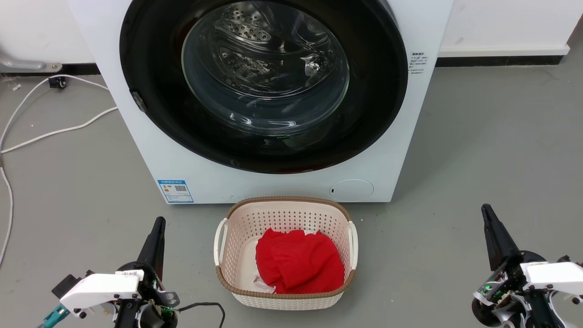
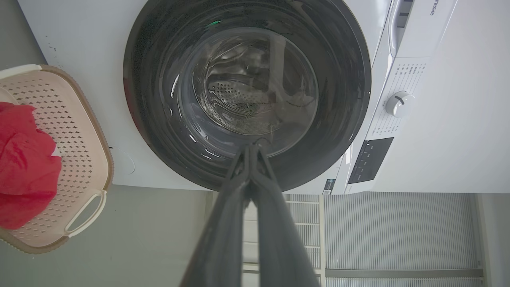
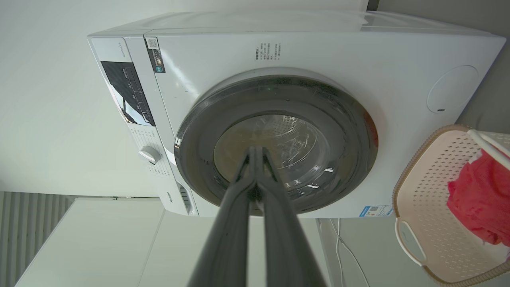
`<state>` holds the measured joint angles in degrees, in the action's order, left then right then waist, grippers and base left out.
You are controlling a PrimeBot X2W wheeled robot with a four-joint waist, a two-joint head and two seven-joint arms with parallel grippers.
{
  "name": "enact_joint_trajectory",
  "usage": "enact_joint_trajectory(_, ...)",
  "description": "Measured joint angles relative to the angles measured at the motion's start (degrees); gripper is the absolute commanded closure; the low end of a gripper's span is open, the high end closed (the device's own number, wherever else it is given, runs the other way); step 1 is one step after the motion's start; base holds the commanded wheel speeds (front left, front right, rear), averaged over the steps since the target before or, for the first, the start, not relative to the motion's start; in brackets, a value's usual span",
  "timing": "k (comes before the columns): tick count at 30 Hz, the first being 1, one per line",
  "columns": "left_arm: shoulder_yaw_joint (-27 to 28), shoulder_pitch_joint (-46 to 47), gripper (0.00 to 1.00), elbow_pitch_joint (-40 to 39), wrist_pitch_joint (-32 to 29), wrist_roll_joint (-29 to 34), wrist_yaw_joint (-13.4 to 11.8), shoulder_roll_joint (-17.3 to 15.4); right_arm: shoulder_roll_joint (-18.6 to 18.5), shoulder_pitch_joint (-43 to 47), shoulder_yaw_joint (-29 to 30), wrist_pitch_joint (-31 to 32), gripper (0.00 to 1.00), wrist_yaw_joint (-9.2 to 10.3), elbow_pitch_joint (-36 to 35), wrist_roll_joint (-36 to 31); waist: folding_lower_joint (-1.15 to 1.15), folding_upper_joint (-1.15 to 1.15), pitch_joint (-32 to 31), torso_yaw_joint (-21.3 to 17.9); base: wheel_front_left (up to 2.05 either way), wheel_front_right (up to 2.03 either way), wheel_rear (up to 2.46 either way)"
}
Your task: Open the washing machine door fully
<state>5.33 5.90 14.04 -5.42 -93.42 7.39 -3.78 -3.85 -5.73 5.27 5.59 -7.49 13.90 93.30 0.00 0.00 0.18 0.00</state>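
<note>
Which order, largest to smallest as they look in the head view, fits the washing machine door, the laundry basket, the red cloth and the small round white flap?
1. washing machine door
2. laundry basket
3. red cloth
4. small round white flap
The view's top edge cuts off the door, yet it is clearly largest.

Bare laundry corner: white washing machine (image 1: 150,155), perforated laundry basket (image 1: 287,201), loose cables (image 1: 59,131) on grey floor (image 1: 478,150).

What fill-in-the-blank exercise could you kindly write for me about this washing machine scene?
1. The washing machine door is fully ___.
2. The laundry basket on the floor holds a ___ cloth.
3. The left end effector and the right end effector are both ___, holding nothing.

Missing words: closed; red; shut.
</note>
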Motion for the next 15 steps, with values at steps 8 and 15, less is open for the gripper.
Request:
enact_joint_trajectory(8,0.08,-1.07,0.00,1.37,0.04,-0.02,-0.05,0.45,0.33,1.13,-0.09,0.00,0.00,0.00,1.32,0.00,0.00,0.00,0.00,0.00,0.00,0.00,0.00)
enact_joint_trajectory(15,-0.96,-1.99,0.00,0.88,0.92,0.01,-0.08,0.65,0.47,2.32,-0.88,-1.72,0.00,0.00,0.70,-0.01,0.00,0.00,-0.05,-0.05,0.00,0.00,0.00)
